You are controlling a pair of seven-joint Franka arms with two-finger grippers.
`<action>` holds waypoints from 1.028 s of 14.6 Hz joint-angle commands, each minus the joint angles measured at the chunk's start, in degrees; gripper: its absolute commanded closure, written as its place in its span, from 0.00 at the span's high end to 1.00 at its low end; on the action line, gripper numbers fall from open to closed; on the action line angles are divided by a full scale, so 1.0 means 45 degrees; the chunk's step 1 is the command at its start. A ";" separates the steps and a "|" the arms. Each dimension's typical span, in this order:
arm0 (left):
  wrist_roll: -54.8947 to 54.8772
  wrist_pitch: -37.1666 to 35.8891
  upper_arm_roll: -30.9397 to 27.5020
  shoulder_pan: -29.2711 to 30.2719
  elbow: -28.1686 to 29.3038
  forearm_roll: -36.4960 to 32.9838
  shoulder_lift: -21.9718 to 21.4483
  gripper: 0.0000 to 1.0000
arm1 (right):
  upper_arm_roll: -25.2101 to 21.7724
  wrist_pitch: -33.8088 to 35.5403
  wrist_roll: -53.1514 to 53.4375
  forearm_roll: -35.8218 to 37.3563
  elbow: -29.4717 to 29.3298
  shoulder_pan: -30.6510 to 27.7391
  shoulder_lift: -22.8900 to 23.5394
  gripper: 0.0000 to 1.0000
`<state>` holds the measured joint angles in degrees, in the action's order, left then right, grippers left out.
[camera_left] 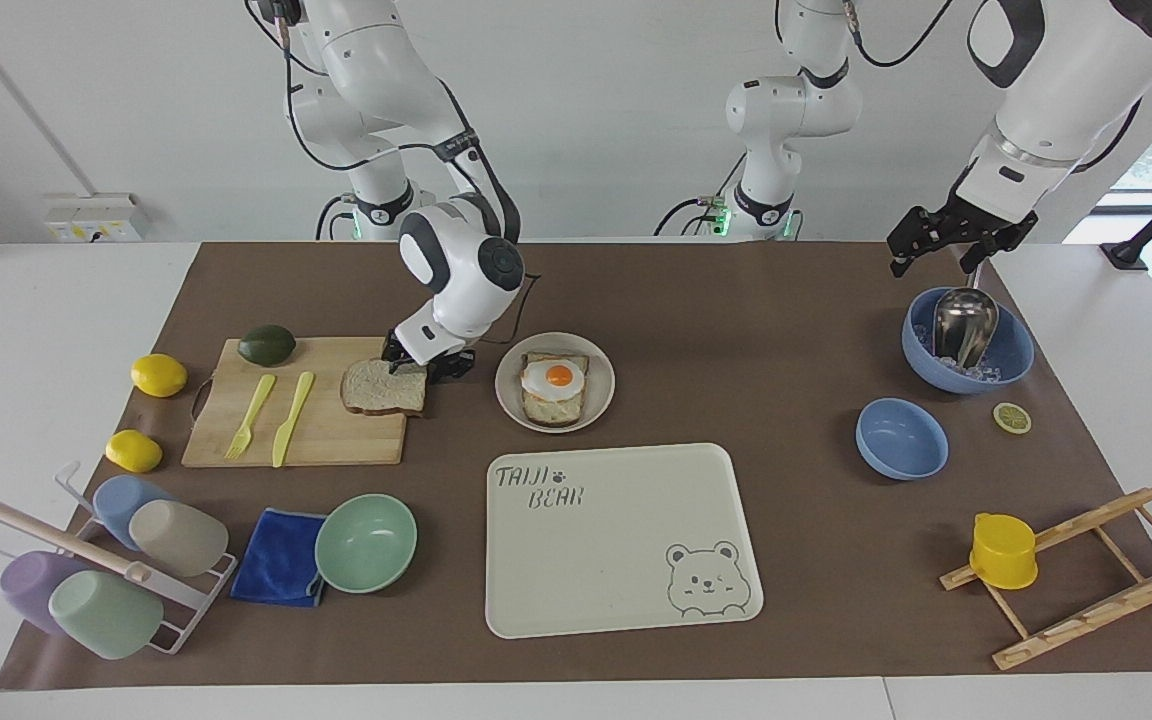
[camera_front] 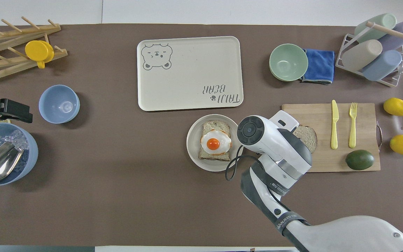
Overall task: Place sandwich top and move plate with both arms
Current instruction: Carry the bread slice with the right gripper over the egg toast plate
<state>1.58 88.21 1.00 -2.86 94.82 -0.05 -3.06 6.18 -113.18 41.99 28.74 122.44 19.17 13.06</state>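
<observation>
The sandwich top lies flat on the wooden cutting board; in the overhead view only its end shows past my wrist. The plate stands beside the board and carries egg-topped toast. My right gripper is low at the slice's edge nearest the robots, fingers apart on either side of that corner; my arm hides it in the overhead view. My left gripper is open and empty in the air over the big blue bowl at the left arm's end.
The bear-printed tray lies farther from the robots than the plate. A knife, a fork and an avocado are on the board. The big blue bowl holds ice and a metal scoop. A small blue bowl and a mint-green bowl stand nearby.
</observation>
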 commanded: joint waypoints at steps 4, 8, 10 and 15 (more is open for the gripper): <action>0.0097 0.0125 0.0091 -0.0302 0.0588 -0.0027 -0.0511 1.00 | 0.0092 0.0679 0.0101 0.0782 -0.0022 0.0075 -0.0382 0.00; 0.0233 0.0165 0.0091 -0.0420 0.0862 -0.0008 -0.0609 1.00 | 0.0092 0.1302 0.0024 0.0938 -0.0176 0.0543 -0.0402 0.00; 0.0176 -0.0224 0.0091 -0.0380 0.1036 0.0012 -0.0764 1.00 | 0.0111 0.2101 -0.0112 0.0938 -0.0896 0.0603 -0.0286 0.00; 0.0078 -0.0052 0.0091 -0.0458 0.1877 0.0031 -0.1194 1.00 | 0.0346 0.6457 -0.0601 0.0472 -0.5561 0.2086 0.0378 0.00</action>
<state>1.77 87.30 1.72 -4.27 100.27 -0.05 -5.89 7.26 -90.23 40.87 31.81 107.29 27.28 12.02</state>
